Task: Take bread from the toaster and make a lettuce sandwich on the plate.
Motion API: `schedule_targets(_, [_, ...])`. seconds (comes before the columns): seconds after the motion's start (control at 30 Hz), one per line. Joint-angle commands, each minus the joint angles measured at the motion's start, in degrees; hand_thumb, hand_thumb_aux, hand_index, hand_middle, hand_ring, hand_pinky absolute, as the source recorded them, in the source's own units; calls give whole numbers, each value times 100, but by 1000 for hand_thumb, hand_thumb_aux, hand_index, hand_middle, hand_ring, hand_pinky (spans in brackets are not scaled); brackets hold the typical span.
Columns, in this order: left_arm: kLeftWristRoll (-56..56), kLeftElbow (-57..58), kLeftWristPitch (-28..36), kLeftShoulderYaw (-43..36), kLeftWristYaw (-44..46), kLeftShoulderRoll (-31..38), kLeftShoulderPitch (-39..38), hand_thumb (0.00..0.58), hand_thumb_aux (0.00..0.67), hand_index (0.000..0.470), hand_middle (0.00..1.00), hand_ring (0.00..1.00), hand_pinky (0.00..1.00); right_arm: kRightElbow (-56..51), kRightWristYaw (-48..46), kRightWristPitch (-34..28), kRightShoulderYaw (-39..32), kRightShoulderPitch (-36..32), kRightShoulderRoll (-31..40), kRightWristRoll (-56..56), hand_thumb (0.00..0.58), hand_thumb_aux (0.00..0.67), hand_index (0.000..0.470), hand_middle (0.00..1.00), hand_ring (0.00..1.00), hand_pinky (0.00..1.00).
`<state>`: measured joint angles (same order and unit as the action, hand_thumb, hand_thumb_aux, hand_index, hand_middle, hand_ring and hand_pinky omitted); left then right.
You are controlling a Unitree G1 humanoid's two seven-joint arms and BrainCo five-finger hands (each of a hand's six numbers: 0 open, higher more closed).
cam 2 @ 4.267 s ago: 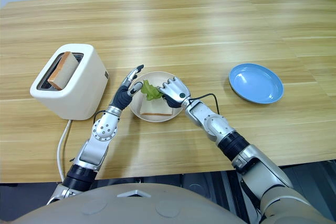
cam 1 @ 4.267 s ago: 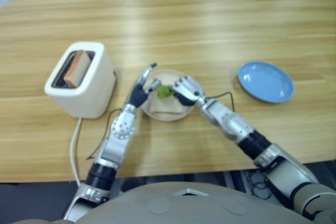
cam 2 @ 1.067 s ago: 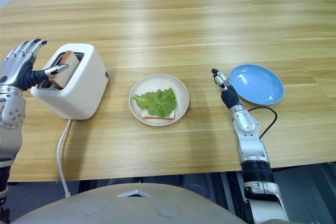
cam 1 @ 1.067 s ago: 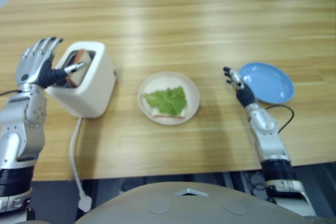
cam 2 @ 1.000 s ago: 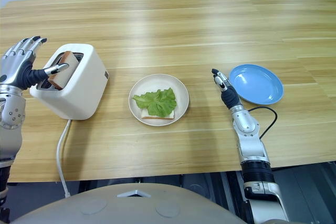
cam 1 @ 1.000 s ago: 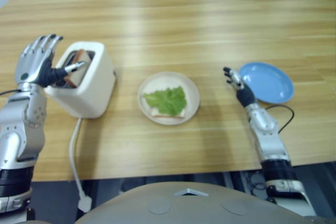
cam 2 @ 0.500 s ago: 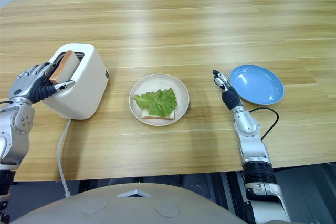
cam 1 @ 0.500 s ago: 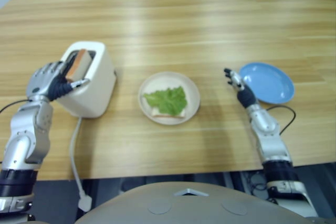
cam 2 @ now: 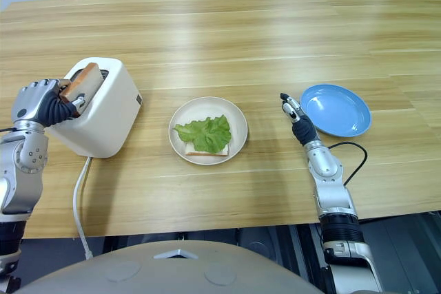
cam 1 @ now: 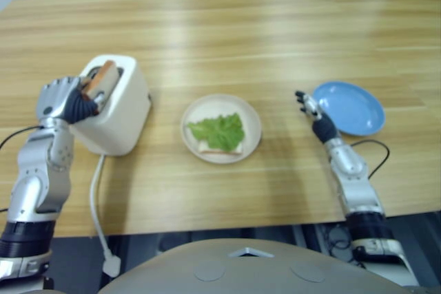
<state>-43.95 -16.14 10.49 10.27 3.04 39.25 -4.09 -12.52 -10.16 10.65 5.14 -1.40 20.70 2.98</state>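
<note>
A white toaster stands at the left with one bread slice sticking up out of its slot. My left hand is at the toaster's left side with its fingers curled around that slice. On the cream plate in the middle lies a bread slice covered by a lettuce leaf. My right hand hovers over the table right of the plate, fingers straight, holding nothing.
A blue plate lies just right of my right hand. The toaster's white cord runs down off the table's front edge. A black cable loops by my right forearm. Bare wooden table extends behind.
My left hand moved from over the plate to the toaster and closed on the bread slice, which now tilts left and stands a little higher. The right hand moved right, rose and opened.
</note>
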Motion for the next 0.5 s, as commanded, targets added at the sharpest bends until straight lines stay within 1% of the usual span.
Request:
schedule_targets(0.03, [11, -424, -240, 201, -387, -98, 72, 580, 670, 460, 1000, 1000, 1000, 4, 33, 15, -5, 29, 29, 93, 0, 0, 0, 0, 0, 0])
schedule_targets(0.17, [161, -1071, -730, 511, -1055, -335, 167, 580, 670, 460, 1000, 1000, 1000, -56, 62, 45, -22, 18, 9, 144, 0, 0, 0, 0, 0, 0])
schedule_targets(0.27, [780, -1490, -1128, 835, -1301, -630, 315, 580, 670, 460, 1000, 1000, 1000, -120, 98, 80, -57, 9, -21, 180, 0, 0, 0, 0, 0, 0])
schedule_targets(0.33, [1224, -1714, -1318, 1001, -1275, -795, 425, 580, 670, 460, 1000, 1000, 1000, -151, 121, 101, -89, 9, -48, 202, 0, 0, 0, 0, 0, 0])
schedule_targets(0.4, [1725, -1802, -1417, 1008, -1062, -914, 565, 580, 670, 460, 1000, 1000, 1000, -174, 142, 112, -118, 4, -76, 222, 0, 0, 0, 0, 0, 0])
schedule_targets(0.47, [2154, -1747, -1434, 815, -833, -1070, 699, 580, 670, 460, 1000, 1000, 1000, -208, 156, 122, -137, -9, -99, 231, 0, 0, 0, 0, 0, 0])
schedule_targets(0.5, [2282, -1655, -1433, 598, -680, -1151, 746, 580, 670, 460, 1000, 1000, 1000, -230, 158, 127, -145, -24, -110, 234, 0, 0, 0, 0, 0, 0])
